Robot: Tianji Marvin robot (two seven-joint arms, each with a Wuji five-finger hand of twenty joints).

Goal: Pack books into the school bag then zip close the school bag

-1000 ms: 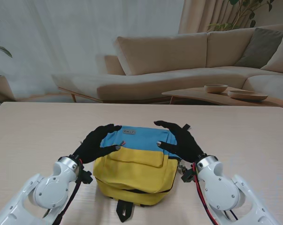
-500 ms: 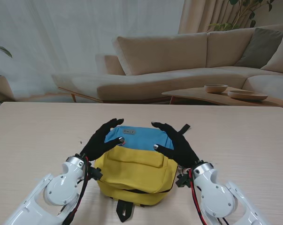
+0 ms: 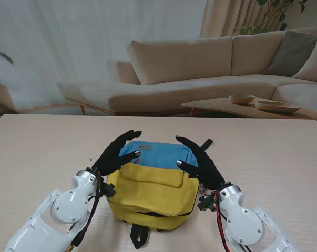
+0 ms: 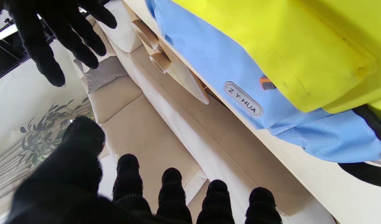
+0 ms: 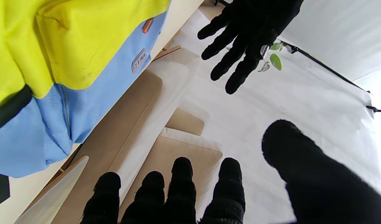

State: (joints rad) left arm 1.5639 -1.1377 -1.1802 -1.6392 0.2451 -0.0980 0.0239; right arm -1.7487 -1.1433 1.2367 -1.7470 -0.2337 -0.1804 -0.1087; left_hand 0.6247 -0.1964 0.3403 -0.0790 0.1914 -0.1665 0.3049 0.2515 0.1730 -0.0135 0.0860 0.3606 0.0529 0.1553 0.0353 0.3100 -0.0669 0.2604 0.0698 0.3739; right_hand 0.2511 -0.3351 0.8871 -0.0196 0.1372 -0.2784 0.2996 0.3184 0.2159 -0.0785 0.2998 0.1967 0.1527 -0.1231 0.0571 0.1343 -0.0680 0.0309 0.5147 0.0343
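A blue and yellow school bag [image 3: 153, 186] lies flat on the table, its blue top away from me. In the wrist views it shows as blue and yellow cloth [image 4: 271, 62] [image 5: 63, 71]. My left hand [image 3: 118, 153] hovers over the bag's left upper corner, fingers spread, holding nothing. Over the bag's right upper corner my right hand [image 3: 198, 159] does the same. Both black-gloved hands face each other across the blue panel. No books show in any view. I cannot tell how the zip stands.
The wooden table [image 3: 37, 152] stretches wide on both sides of the bag. A black strap [image 3: 139, 237] hangs off the bag toward me. Beyond the table are a beige sofa [image 3: 200, 68] and a low table with bowls [image 3: 242, 98].
My left hand has slid a little farther from me along the bag, toward its blue top. The left forearm has drawn in closer to the bag's side. The bag has not moved.
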